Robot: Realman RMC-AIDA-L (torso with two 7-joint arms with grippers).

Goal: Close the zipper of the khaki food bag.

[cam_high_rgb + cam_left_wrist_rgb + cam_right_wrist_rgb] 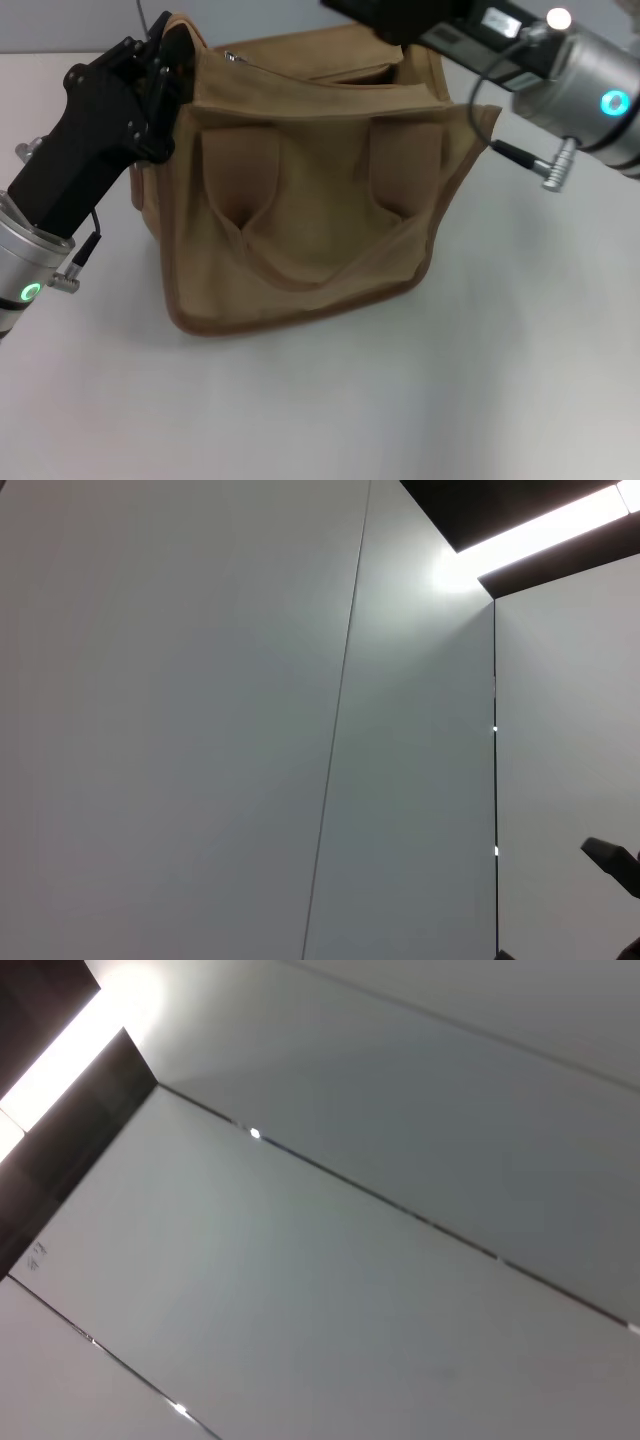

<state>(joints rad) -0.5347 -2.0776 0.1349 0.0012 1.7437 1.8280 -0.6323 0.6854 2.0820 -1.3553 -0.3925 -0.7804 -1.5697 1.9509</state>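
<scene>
The khaki food bag (300, 200) stands upright on a white table (400, 400), toward the far side, its front with the two wide straps turned to the head camera. Bare tabletop lies open in front of it and to both sides; its far edge sits close to the table's back border. The zipper (300, 75) runs along the top between the fabric flaps, with a small silver pull (235, 58) at the end on the robot's left; toward the other end the top gapes slightly.

The left gripper (170, 60) is pressed against the bag's upper left corner, just beside the pull; how far its fingers are parted, or whether they hold anything, cannot be told. The right gripper (385, 25) reaches over the bag's far right top edge, its fingers hidden.

Both wrist views show only pale wall panels and ceiling lights, apart from a dark bit of the gripper at the lower right of the left one.
</scene>
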